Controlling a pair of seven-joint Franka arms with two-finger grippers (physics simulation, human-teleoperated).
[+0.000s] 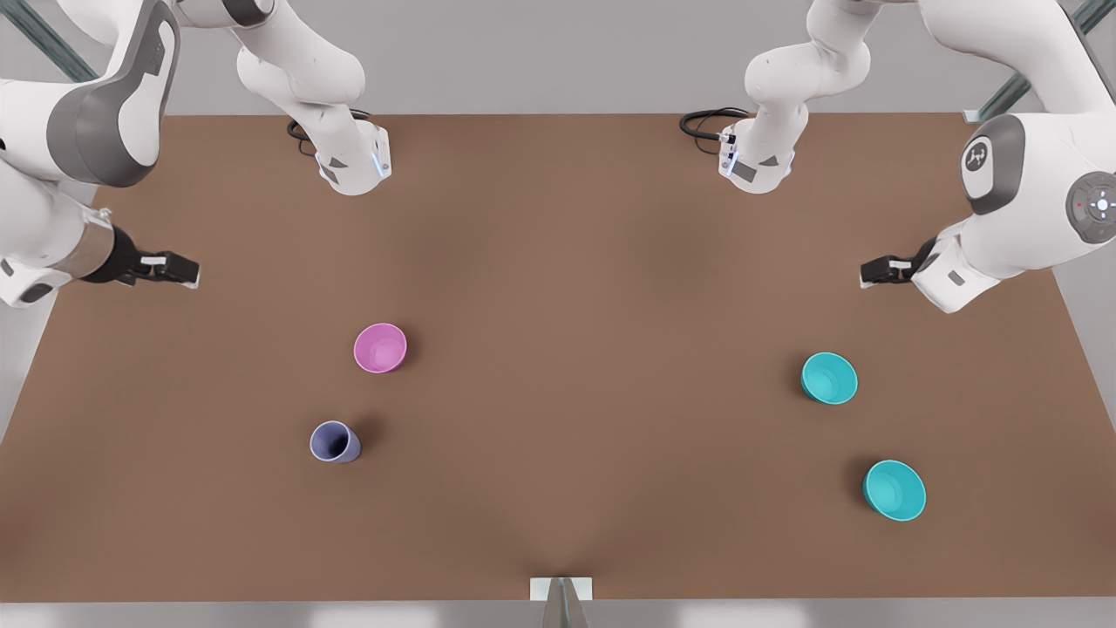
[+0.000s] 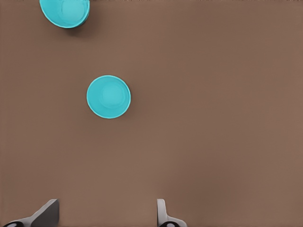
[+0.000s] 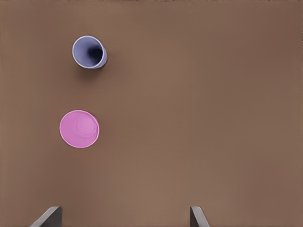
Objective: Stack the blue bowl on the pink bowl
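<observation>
Wide bare tabletop (image 1: 593, 349) lies between the pink bowl (image 1: 380, 348) and the blue bowl (image 1: 829, 378). A lavender cup (image 1: 335, 441) stands near the pink one, a second teal bowl (image 1: 894, 490) near the blue.

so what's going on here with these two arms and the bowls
Nothing is being handled yet. The left gripper hovers open at the front view's right, over the side with two teal bowls, one nearer it and one farther. The right gripper hovers open at the front view's left, near the pink bowl and a lavender cup. All four stand apart on the brown table; no stacking has begun.
</observation>
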